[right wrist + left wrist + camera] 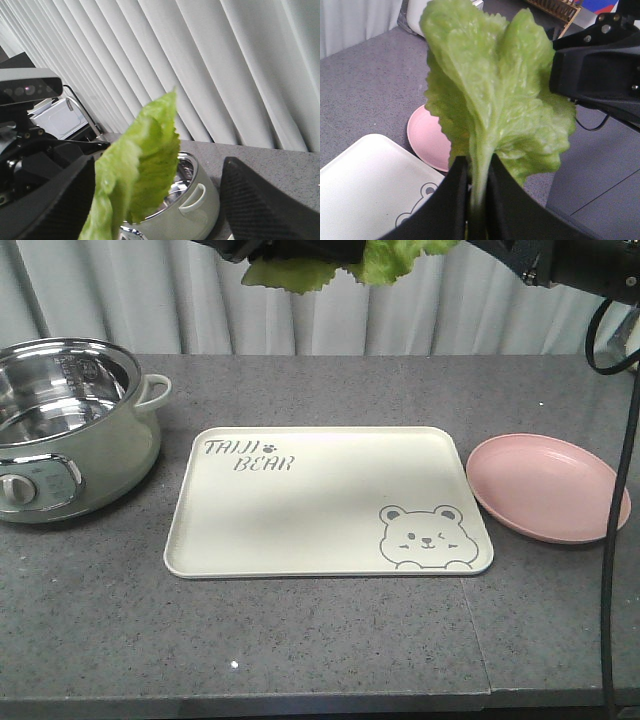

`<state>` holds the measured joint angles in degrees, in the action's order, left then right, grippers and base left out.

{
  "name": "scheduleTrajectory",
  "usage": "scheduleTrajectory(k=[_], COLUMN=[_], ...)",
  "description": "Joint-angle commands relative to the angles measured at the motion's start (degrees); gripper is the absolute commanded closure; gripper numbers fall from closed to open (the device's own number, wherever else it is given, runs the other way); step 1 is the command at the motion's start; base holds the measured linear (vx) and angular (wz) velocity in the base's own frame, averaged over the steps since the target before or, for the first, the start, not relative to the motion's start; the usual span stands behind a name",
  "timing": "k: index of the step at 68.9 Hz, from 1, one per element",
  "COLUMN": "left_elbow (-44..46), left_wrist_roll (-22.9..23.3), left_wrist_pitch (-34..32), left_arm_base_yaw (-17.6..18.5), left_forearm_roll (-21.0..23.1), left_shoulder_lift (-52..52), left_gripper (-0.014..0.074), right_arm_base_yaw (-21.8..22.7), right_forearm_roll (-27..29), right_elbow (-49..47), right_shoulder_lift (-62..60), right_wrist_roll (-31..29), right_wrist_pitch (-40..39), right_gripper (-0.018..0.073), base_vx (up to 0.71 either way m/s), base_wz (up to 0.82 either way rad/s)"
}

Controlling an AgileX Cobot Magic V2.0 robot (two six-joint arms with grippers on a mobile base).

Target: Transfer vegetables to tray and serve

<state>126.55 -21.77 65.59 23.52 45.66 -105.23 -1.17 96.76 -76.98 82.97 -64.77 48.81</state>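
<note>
one lettuce leaf (490,100) pinched in left tool (476,175), right tool (157,172) wide, grey stone counter (300,640), pale curtain (150,300)

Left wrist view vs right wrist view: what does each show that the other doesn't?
Only left wrist: the left gripper shut on the stem of the lettuce leaf, a corner of the tray with the bear face, and the pink plate beside it.
Only right wrist: the pot with its side handle, and the right gripper open, the leaf showing between its fingers.
Both: the leaf, held up in the air, and the grey countertop.
</note>
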Motion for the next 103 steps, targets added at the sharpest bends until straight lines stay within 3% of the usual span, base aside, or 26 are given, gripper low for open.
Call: scheduleTrajectory(k=[1,12,19,29,45,58,68,79,91,103], left_elbow=[1.6,1.6,1.6,1.6,1.6,1.6,1.6,1.6,1.6,1.6], left_wrist_roll=[-0.1,-0.1,0.0,0.2,0.6,2.7,3.7,3.7,3.7,6.8], left_wrist_pitch=[-3.5,-3.5,-3.2,-1.8,-0.3,0.5,0.3,0.2,0.7,3.7], left_arm_base_yaw=[0.8,0.8,0.8,0.8,0.8,0.8,0.8,0.8,0.8,0.8], left_forearm_roll=[3.0,2.0,1.9,1.7,1.7,1.7,-0.3,-5.0,-14.7,-23.1], left_shoulder_lift=[2.7,2.7,2.7,2.7,2.8,3.1,4.2,6.7,10.1,10.9], left_gripper=[0.0603,0.0603,0.0603,0.0598,0.0483,0.0226,0.009,0.0076,0.0089,0.0132], right_arm_base_yaw=[0.0,0.0,0.0,0.0,0.0,0.0,0.1,2.7,12.2,22.5], right_forearm_roll=[7.4,7.4,7.4,7.4,7.4,7.4,6.4,4.2,1.6,-12.5], right_elbow=[-1.9,-1.9,-1.9,-1.9,-1.9,-1.9,-1.9,-1.9,-1.9,-1.9], right_shoulder_lift=[-1.1,-1.1,-1.1,-1.1,-1.1,-1.1,-1.1,-1.3,-1.3,-1.3], right_wrist_roll=[0.5,0.6,0.6,0.4,0.4,0.4,0.1,0.1,2.6,9.5], right_wrist_pitch=[1.8,4.2,4.4,4.6,4.7,4.7,4.1,2.3,4.3,6.4], right_gripper=[0.0052,0.0122,0.0277,0.0577,0.0567,0.0565,0.0565,0.0565,0.0565,0.0565], base_vx=[0.0,0.0,0.0,0.0,0.0,0.0,0.0,0.0,0.0,0.0], base_wz=[0.0,0.0,0.0,0.0,0.0,0.0,0.0,0.0,0.0,0.0])
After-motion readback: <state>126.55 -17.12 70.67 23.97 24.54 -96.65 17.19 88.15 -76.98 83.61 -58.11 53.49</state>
